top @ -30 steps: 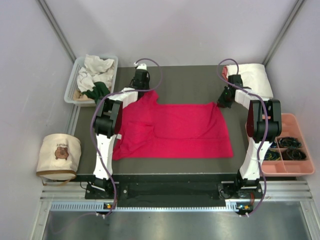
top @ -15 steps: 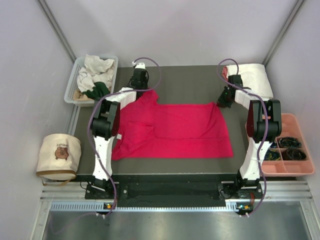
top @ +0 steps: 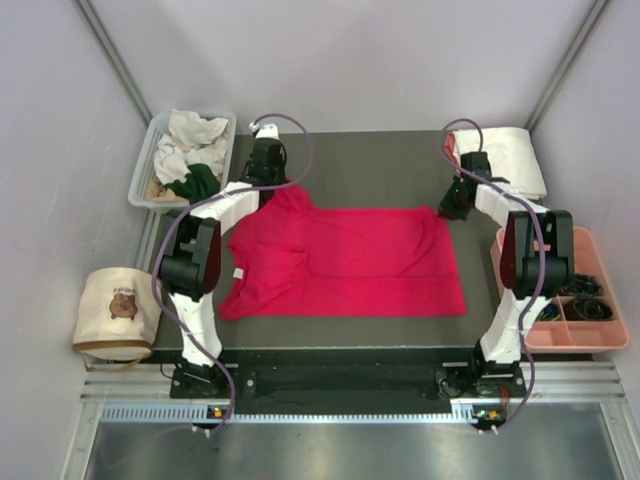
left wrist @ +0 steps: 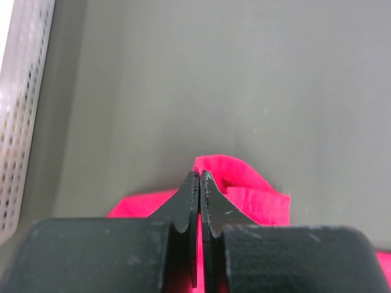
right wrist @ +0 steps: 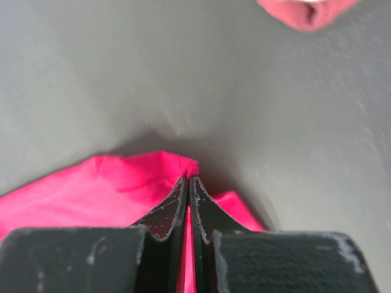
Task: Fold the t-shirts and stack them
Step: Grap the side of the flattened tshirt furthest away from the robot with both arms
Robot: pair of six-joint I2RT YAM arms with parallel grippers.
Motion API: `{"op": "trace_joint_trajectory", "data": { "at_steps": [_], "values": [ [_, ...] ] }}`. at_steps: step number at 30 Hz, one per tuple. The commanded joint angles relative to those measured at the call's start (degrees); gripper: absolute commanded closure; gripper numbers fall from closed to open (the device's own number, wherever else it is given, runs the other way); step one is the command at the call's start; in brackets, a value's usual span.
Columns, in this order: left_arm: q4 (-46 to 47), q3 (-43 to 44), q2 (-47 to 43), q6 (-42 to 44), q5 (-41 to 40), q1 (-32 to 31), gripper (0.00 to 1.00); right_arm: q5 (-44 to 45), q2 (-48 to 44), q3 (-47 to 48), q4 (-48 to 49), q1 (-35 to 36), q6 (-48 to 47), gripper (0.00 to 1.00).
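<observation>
A crimson-red t-shirt [top: 350, 260] lies spread flat on the dark table [top: 370, 165], its white neck label [top: 238, 272] at the left. My left gripper [top: 281, 189] is shut on the shirt's far-left corner; in the left wrist view the gripper [left wrist: 200, 174] pinches a fold of red cloth [left wrist: 244, 189]. At the far-right corner my right gripper [top: 447, 207] is shut on the shirt, and in the right wrist view this gripper [right wrist: 188, 178] has red cloth [right wrist: 91, 189] between its tips. More t-shirts, cream-white and dark green, fill a bin [top: 150, 150] at the back left.
A folded cream-white stack [top: 510, 155] with a salmon-pink edge [right wrist: 305, 12] lies at the back right. A pink tray [top: 580, 340] of dark items stands right of the table. A beige bear-print bag [top: 118, 310] sits off the left edge. The perforated bin wall [left wrist: 21, 110] is close to my left gripper.
My left gripper has closed on the shirt's far-left corner and its arm has swung outward to the left. The right gripper has stayed shut on its corner.
</observation>
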Motion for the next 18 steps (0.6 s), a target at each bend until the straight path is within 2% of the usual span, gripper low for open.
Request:
{"op": "trace_joint_trajectory", "data": {
  "at_steps": [1,8,18],
  "values": [
    [2.3,-3.8,-6.2,-1.4,-0.4,0.1,1.0,1.9,-9.8,-1.8,-1.1,-0.6,0.1,1.0],
    [1.8,-10.1,-11.5,-2.5,-1.2,0.1,1.0,3.9,-17.0,-6.0,-2.4,-2.3,0.3,1.0],
    [-2.7,-15.0,-20.6,-5.8,-3.2,0.1,1.0,4.1,-19.0,-10.1,-2.6,-2.8,0.5,1.0]
  ]
}}
